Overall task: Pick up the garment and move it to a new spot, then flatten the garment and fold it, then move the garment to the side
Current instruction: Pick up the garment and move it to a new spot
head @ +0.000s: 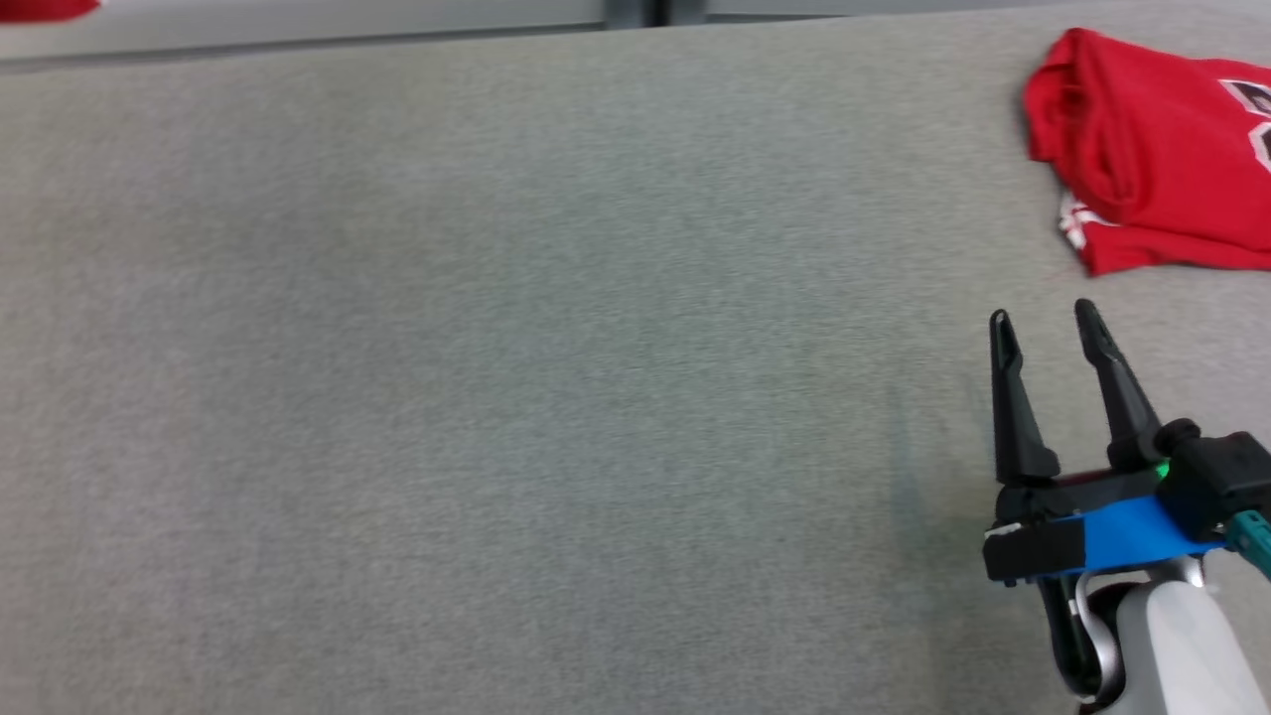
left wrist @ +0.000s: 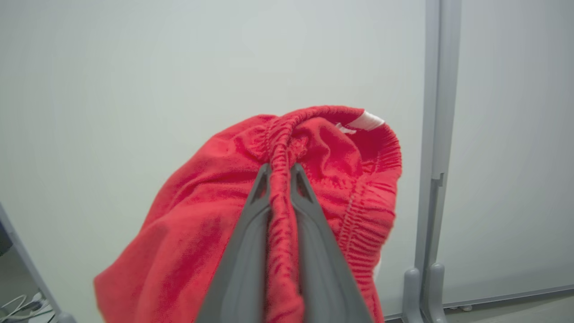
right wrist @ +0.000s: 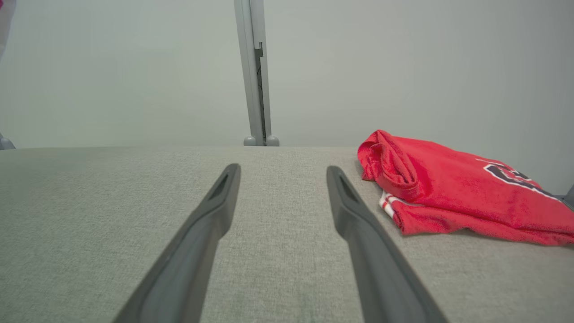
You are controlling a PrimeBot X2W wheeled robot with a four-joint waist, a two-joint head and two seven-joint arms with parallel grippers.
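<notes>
Where the left gripper (left wrist: 281,169) rises in its wrist view, its 2 dark fingers are pressed together on the gathered elastic band of the red garment (left wrist: 202,215). The garment hangs bunched around them in the air, against a pale wall (left wrist: 134,67). A white label (left wrist: 367,120) shows at the band's upper right, and a grey post (left wrist: 432,134) stands further right. In the head view a sliver of red cloth (head: 45,8) touches the top left corner, and the grey fabric table (head: 496,348) spreads across the middle. At the lower right the right gripper (head: 1043,313) is over the table with its 2 fingers spread apart, holding nothing. Beyond it, at the upper right, a folded red shirt (head: 1152,169) with white and dark print lies on the table, apart from the fingertips.
</notes>
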